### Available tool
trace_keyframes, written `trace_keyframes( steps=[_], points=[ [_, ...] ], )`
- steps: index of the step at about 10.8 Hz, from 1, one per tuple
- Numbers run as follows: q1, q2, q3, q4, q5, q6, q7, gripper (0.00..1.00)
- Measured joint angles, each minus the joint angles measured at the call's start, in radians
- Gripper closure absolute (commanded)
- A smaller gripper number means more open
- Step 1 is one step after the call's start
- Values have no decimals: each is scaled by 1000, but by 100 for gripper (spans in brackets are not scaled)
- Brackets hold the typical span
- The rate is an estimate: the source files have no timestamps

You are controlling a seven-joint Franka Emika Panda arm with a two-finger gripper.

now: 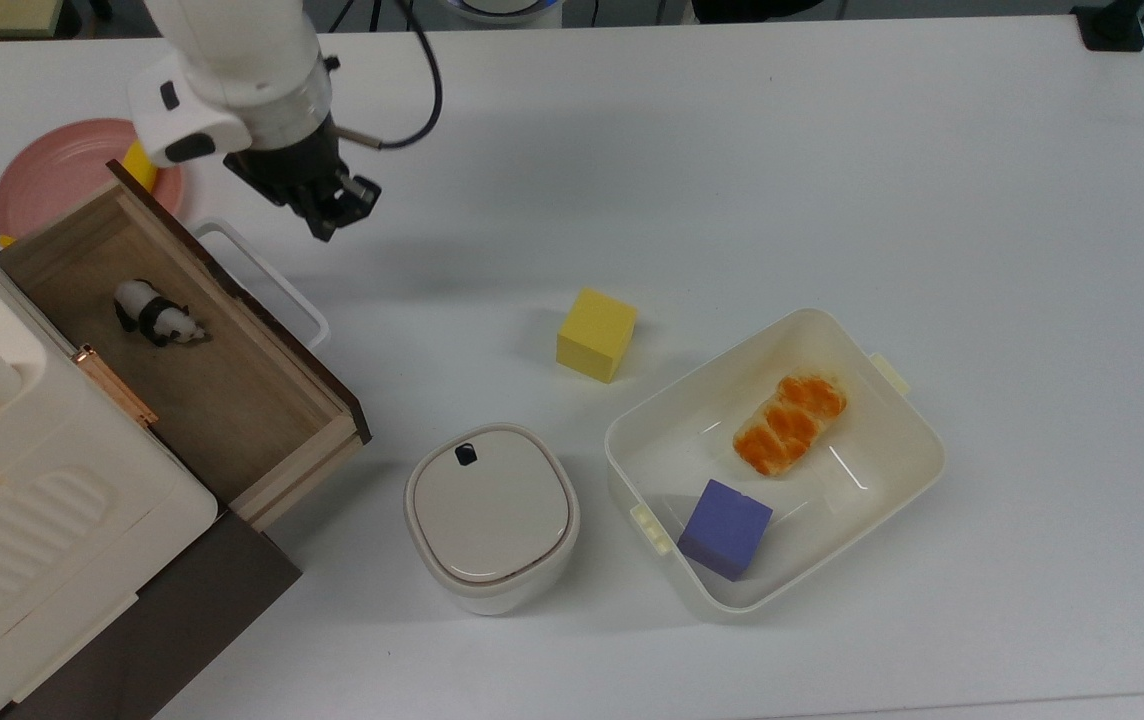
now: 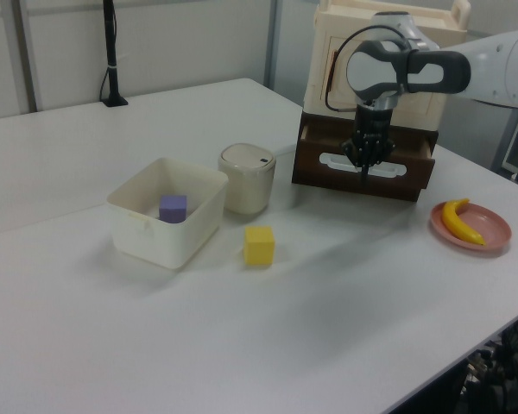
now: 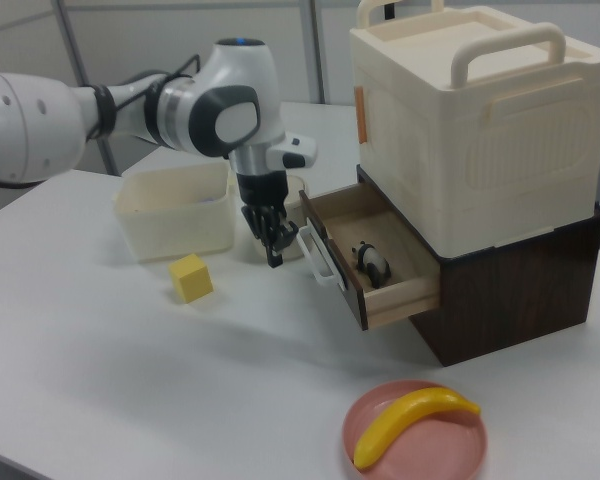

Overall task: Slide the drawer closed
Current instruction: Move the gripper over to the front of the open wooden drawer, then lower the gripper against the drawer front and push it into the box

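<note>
The drawer [image 1: 232,400] stands pulled out of the brown cabinet under a cream box [image 1: 32,520] at the top view's left. A small panda toy [image 1: 157,315] lies inside it. Its dark brown front carries a white loop handle [image 1: 277,277]. My gripper [image 1: 324,228] hangs fingers down, shut and holding nothing, just beyond the handle's far end and well above the table. In the right view the gripper [image 3: 275,255] is just left of the handle [image 3: 325,265] and the open drawer [image 3: 405,290]. In the left view the gripper [image 2: 364,168] hangs in front of the drawer front [image 2: 328,177].
A round cream lidded pot [image 1: 490,510] stands close to the drawer's near corner. A yellow cube [image 1: 596,334] sits mid-table. A cream tub [image 1: 917,450] holds a bread piece and a purple cube. A pink plate [image 1: 62,170] with a banana lies behind the drawer.
</note>
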Motion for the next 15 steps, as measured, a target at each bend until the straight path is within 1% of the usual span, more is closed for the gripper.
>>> trace_keyframes(
  steps=[2,4,7,12,15],
  points=[
    [-13,33,-1,1,0,50,106,100],
    [-42,43,-1,1,1,100,147,100],
    [-76,47,-1,1,13,156,157,100],
    [-129,86,-1,1,15,337,157,100],
    [-148,117,-1,15,15,421,158,100]
  ],
)
